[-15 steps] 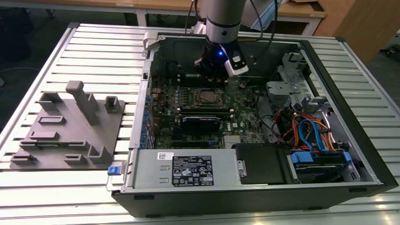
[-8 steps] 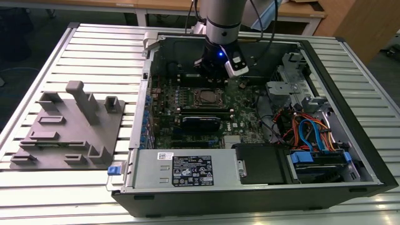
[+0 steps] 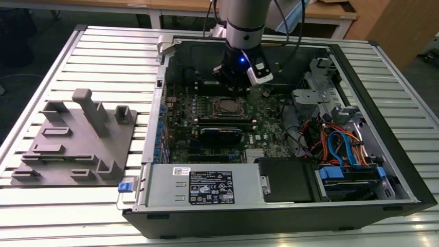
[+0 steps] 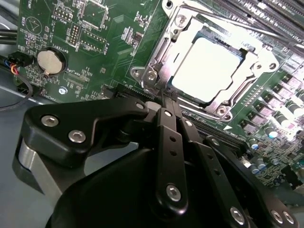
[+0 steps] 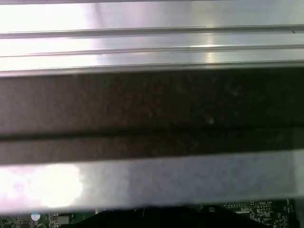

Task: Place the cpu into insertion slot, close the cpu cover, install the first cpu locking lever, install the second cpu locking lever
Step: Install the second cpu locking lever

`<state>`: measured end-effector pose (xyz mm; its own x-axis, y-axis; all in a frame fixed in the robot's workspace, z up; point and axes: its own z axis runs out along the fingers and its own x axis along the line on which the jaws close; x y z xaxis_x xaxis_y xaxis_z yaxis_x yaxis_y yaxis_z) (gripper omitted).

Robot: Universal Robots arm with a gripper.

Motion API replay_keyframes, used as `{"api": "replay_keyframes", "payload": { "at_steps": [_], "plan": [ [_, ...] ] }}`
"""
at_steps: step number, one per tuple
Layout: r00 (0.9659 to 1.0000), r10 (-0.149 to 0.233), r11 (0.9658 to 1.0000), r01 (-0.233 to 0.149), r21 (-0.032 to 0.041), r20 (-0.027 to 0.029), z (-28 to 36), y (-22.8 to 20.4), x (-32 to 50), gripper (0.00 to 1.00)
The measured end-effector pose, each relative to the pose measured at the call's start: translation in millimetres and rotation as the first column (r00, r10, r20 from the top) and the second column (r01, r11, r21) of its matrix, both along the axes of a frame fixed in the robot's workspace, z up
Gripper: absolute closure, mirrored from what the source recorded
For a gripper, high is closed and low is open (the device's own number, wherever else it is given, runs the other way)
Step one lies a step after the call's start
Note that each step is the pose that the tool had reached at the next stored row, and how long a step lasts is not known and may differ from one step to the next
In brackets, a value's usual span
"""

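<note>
On the exterior view's left a grey moulded fixture tray (image 3: 72, 141) lies flat on the slatted aluminium table (image 3: 41, 206), just beside the open computer case (image 3: 274, 211). Inside the case the green motherboard (image 3: 264, 116) lies flat, and the insertion slot (image 3: 225, 106) sits near its middle, its sides running square with the case walls. The arm (image 3: 245, 23) comes down from above, and the gripper (image 3: 237, 77) hangs just over the board, beyond the socket's far edge as that view sees it. In the second wrist view the gripper's black fingers (image 4: 166, 121) are drawn together to a narrow closed tip with nothing between them, resting at the socket's corner. There the cpu (image 4: 209, 66) lies flat in the socket, its bright metal top facing up and its edges parallel to the rim, with the cpu cover (image 4: 159, 59) lowered around it as a silver frame. A coin battery (image 4: 50, 61) sits on the board, well apart from the socket.
</note>
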<state>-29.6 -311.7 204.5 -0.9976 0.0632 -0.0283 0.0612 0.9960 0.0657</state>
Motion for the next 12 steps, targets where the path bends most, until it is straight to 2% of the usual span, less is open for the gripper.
{"api": "replay_keyframes", "payload": {
  "at_steps": [7,12],
  "plan": [
    [1.0000,0.000,1.0000,0.000,0.0001,0.0001,0.0,-5.4,0.0,0.89],
    [1.0000,0.000,1.0000,0.000,-0.0001,0.0000,0.2,-6.2,-0.1,0.89]
  ]
}}
